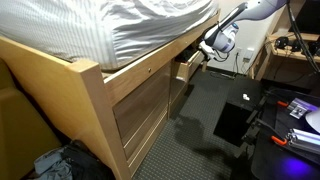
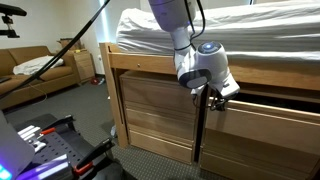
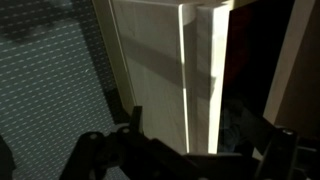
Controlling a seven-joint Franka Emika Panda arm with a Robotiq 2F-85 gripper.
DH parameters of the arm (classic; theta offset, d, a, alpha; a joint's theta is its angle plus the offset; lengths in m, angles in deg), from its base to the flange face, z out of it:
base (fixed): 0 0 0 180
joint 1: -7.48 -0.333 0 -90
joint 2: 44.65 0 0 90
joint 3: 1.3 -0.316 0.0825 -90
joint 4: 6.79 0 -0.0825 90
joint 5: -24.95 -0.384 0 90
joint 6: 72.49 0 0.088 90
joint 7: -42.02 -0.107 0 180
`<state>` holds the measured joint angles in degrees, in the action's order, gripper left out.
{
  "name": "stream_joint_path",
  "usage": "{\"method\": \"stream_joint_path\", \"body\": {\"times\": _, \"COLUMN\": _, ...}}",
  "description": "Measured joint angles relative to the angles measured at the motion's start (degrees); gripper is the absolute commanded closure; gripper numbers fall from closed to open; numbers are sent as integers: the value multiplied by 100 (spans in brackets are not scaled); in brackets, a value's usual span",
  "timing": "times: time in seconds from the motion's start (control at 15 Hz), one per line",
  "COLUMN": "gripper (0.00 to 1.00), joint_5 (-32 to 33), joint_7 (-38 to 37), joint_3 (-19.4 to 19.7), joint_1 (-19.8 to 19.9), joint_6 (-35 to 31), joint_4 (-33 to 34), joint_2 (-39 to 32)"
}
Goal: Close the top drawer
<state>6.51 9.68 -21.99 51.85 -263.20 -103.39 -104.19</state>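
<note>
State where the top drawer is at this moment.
In an exterior view the top drawer juts out of the bed frame just below the striped mattress, with the tool close by its front.

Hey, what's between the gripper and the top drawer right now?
Nothing that I can see. In the wrist view the pale front of the top drawer stands right ahead of the gripper, with no object in the gap.

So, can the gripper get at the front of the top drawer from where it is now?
Probably yes. The gripper hangs right by the top drawer, which stands pulled out of the bed frame. In the wrist view its pale front fills the space ahead, nothing between.
</note>
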Motion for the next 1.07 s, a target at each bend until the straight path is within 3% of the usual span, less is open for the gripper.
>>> {"method": "stream_joint_path", "body": {"times": 0.33, "gripper": 0, "joint_5": -125, "joint_7": 107, "joint_3": 4, "joint_1": -14, "joint_6": 50, "joint_4": 23, "joint_2": -20}}
{"method": "stream_joint_path", "body": {"times": 0.47, "gripper": 0, "joint_5": -354, "joint_7": 116, "joint_3": 417, "joint_1": -298, "joint_6": 391, "joint_4": 22, "joint_2": 27}}
{"method": "stream_joint_path", "body": {"times": 0.73, "gripper": 0, "joint_5": -584, "joint_7": 116, "joint_3": 1332, "joint_1": -863, "joint_6": 1860, "joint_4": 69, "joint_2": 75}}
{"method": "stream_joint_path", "body": {"times": 0.93, "gripper": 0, "joint_5": -689, "joint_7": 116, "joint_3": 1762, "joint_1": -1143, "joint_6": 2404, "joint_4": 109, "joint_2": 79}}
{"method": "stream_joint_path", "body": {"times": 1.07, "gripper": 0, "joint_5": -705, "joint_7": 114, "joint_3": 1838, "joint_1": -1210, "joint_6": 2454, "joint_4": 126, "joint_2": 79}}
